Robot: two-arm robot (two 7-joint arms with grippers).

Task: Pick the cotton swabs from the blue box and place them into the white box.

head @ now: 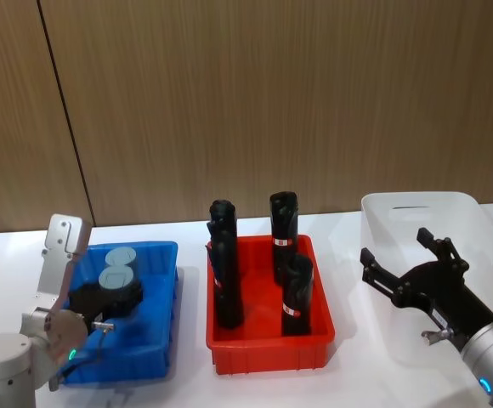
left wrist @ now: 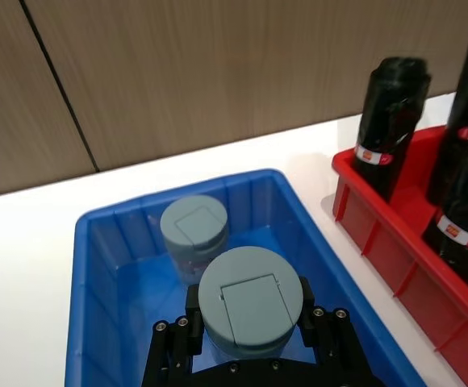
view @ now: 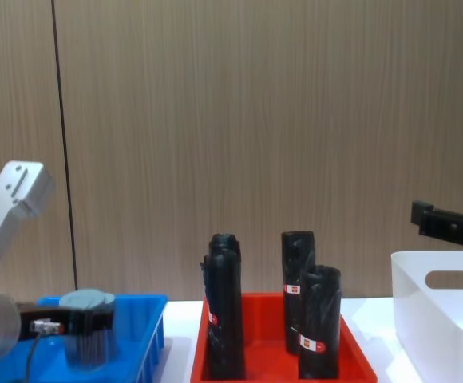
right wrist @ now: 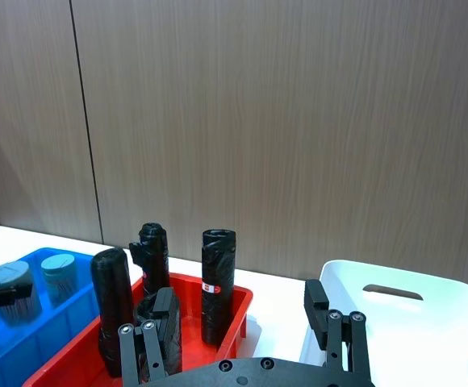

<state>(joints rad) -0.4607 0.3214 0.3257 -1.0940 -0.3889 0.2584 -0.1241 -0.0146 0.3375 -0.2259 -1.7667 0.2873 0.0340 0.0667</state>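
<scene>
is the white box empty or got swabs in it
Empty, as far as visible: the white box looks bare inside; both cotton swabs sit in the blue box.

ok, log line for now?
left gripper: shut on near tub in blue box | right gripper: open by white box

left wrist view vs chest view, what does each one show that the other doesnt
Left wrist, not chest: a second cotton swab tub standing behind the gripped one in the blue box.
Chest, not left wrist: the white box and the open right pincer above its rim.
Both: the near tub held in the left pincer, the blue box, the red bin and the black rolls.
</scene>
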